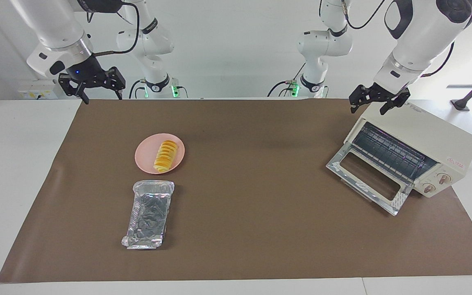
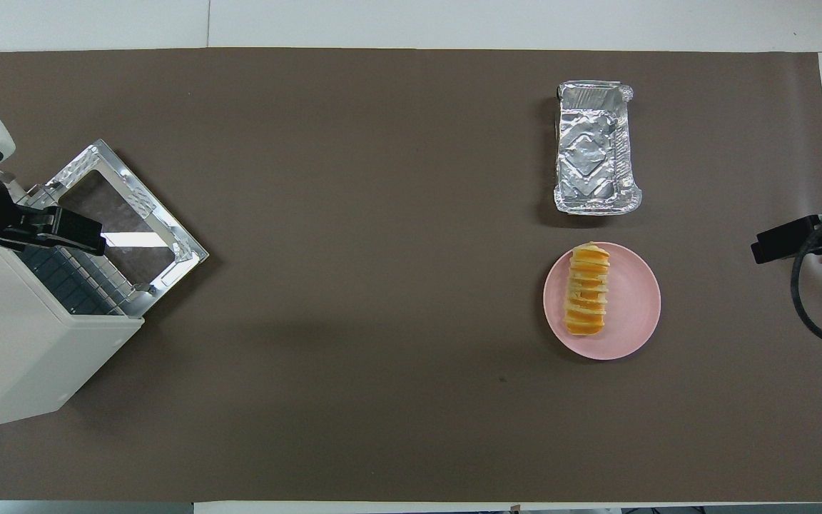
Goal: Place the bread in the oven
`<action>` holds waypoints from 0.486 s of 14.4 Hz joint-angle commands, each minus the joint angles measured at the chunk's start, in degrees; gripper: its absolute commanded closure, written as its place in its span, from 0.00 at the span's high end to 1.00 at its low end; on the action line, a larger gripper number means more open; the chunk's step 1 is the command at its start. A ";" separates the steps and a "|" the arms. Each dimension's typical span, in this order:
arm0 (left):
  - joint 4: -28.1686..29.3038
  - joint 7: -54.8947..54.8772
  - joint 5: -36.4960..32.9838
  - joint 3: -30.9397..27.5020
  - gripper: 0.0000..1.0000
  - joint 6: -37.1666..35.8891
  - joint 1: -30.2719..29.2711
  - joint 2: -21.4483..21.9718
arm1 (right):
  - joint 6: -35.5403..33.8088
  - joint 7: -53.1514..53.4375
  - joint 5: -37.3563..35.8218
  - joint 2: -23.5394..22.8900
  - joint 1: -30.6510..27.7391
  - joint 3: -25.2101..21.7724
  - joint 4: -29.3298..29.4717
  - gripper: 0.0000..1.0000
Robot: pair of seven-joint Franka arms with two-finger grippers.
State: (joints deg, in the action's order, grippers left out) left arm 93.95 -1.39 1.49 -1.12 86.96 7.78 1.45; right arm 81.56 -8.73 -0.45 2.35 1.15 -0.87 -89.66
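The yellow-orange ridged bread lies on a round pink plate toward the right arm's end of the table. The cream-white oven stands at the left arm's end. Its glass door is dropped open flat and the wire rack shows inside. My left gripper is open and empty, raised over the oven's top front edge. My right gripper is open and empty, raised over the mat's edge, apart from the plate.
A crinkled silver foil tray lies empty just beside the plate, farther from the robots. A brown mat covers most of the white table.
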 commanded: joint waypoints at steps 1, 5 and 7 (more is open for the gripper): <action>1.15 -0.11 0.53 0.15 1.00 0.14 -0.57 1.27 | 0.44 -1.12 0.01 0.73 -0.71 0.08 -1.04 1.00; 1.15 -0.11 0.53 0.15 1.00 0.14 -0.57 1.27 | 0.36 -1.47 0.01 0.82 -0.54 0.08 -0.96 1.00; 1.15 -0.11 0.53 0.15 1.00 0.14 -0.57 1.27 | 0.36 -1.20 0.01 0.82 -0.53 0.17 -1.04 1.00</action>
State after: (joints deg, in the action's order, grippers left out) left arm 93.95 -1.39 1.49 -1.12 86.96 7.78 1.45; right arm 81.56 -8.73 -0.45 2.35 1.15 -0.89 -89.67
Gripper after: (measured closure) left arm 0.000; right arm 0.000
